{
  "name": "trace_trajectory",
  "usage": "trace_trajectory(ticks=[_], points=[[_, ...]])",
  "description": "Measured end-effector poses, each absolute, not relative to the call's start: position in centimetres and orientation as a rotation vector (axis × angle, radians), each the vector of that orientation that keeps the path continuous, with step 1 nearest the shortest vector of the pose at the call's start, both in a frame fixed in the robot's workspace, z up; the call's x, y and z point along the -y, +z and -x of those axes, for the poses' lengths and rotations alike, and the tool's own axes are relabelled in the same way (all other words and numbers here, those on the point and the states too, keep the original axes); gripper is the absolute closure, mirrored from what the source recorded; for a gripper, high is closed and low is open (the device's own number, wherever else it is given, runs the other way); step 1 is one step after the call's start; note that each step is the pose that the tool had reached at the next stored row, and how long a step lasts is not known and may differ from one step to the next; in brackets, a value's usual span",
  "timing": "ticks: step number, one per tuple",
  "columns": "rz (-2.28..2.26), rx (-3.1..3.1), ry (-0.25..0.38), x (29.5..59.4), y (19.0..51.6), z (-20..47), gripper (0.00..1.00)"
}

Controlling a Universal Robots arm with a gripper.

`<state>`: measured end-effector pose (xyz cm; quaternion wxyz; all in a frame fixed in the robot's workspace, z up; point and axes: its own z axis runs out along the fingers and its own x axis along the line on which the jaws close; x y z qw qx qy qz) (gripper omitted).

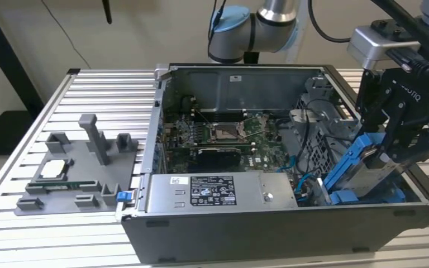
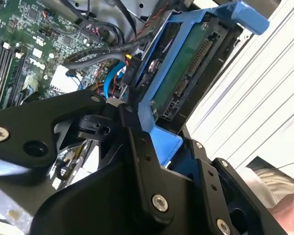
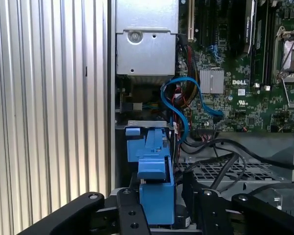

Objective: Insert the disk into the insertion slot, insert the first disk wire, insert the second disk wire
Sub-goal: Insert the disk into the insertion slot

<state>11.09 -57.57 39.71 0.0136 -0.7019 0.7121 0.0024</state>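
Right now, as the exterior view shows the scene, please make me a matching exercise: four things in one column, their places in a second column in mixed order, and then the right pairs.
Things
1. the disk
2. power supply box
3. grey fixture tray
4. processor socket

Places
A. on the slatted table, outside the computer case
B. on the green board, in the middle of the case
C. held tilted in the gripper, at the exterior view's right
D. along the case's near wall

Pairs: 1-C, 2-D, 3-A, 4-B
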Motion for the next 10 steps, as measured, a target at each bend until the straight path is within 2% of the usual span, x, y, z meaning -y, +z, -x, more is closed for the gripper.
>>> trace_trajectory(ticks=[5, 10], points=[[2.161, -2.210, 0.041, 57.54, 39.70, -10.96, 1.00], [2.159, -2.209, 0.045, 57.53, 39.70, -10.96, 1.00]])
